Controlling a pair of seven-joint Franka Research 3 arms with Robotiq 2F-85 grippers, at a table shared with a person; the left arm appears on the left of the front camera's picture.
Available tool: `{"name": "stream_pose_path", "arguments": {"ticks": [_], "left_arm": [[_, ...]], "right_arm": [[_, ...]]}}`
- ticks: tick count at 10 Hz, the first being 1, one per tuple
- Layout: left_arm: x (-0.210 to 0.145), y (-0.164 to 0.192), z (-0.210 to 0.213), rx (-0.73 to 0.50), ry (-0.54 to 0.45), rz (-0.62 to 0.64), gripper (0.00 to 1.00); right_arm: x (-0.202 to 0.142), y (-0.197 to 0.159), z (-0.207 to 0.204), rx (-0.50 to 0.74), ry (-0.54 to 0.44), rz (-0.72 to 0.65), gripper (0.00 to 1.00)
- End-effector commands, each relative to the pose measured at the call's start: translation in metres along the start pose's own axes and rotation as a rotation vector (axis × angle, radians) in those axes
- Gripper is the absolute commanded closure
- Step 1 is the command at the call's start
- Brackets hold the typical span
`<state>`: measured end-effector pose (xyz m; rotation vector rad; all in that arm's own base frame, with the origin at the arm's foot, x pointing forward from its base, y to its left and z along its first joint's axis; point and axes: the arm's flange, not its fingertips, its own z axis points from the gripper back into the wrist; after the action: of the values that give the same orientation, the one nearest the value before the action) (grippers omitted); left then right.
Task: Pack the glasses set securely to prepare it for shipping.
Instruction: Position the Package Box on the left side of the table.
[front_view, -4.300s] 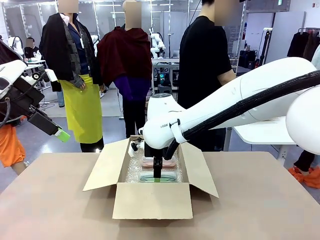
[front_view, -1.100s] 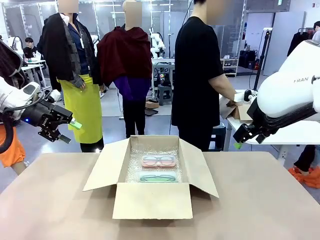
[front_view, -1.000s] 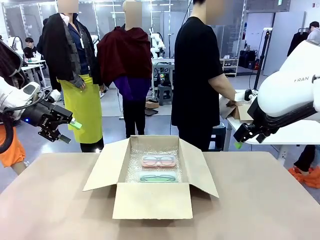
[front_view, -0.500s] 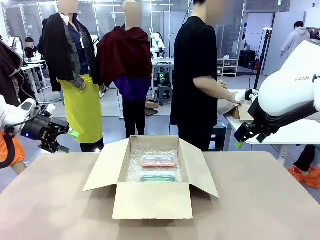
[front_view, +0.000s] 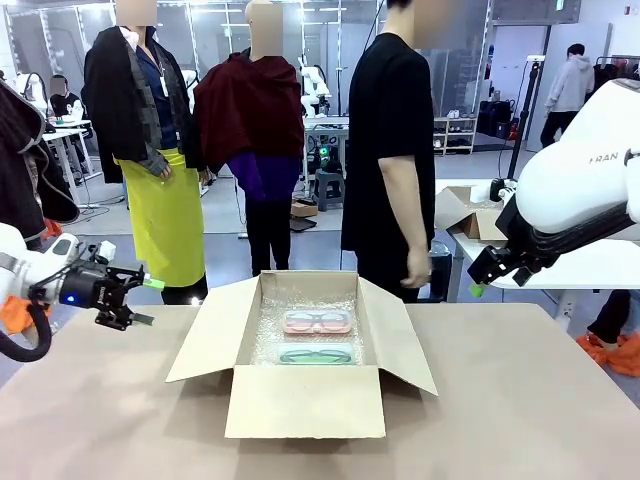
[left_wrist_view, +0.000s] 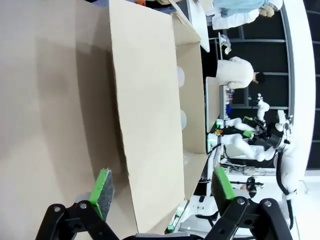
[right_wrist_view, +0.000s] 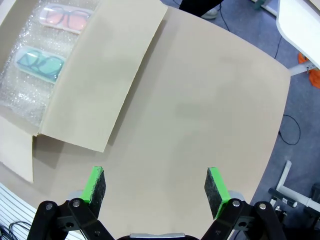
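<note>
Pink-red glasses pack (front_view: 318, 322) & teal pack (front_view: 316, 354) are lying on bubble wrap (front_view: 268, 342) in the open cardboard box (front_view: 305, 400), prob for cushioning, w/ left pincer (left_wrist_view: 163, 184) & right pincer (right_wrist_view: 156, 186) hanging wide open, empty.

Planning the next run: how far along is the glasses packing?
Done: the pink-red pack and the teal-green pack lie side by side on bubble wrap inside the cardboard box. In hand: nothing. The left pincer is open, low beside the left flap, and the right pincer is open above the table. Left: all the flaps stand open, so closing is not yet done.
</note>
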<state>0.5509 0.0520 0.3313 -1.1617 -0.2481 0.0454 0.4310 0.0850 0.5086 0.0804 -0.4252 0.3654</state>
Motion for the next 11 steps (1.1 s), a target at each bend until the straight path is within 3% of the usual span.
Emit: {"name": "stream_pose_path", "arguments": {"ticks": [1,5,10,11], "left_arm": [[0.016,0.016,-0.012,-0.079,-0.021,-0.007,0.0],[0.024,0.053,-0.052,-0.151,0.016,0.056,0.0],[0.009,0.061,-0.089,-0.261,0.156,0.139,0.0],[0.003,0.058,-0.095,-0.296,0.188,0.139,0.14]], "right_arm": [[0.001,-0.002,0.001,0.003,-0.008,0.022,0.0],[0.001,-0.002,0.001,0.003,-0.008,0.022,0.0],[0.001,-0.002,0.001,0.003,-0.008,0.022,0.0],[0.001,-0.002,0.001,0.003,-0.008,0.022,0.0]]}}
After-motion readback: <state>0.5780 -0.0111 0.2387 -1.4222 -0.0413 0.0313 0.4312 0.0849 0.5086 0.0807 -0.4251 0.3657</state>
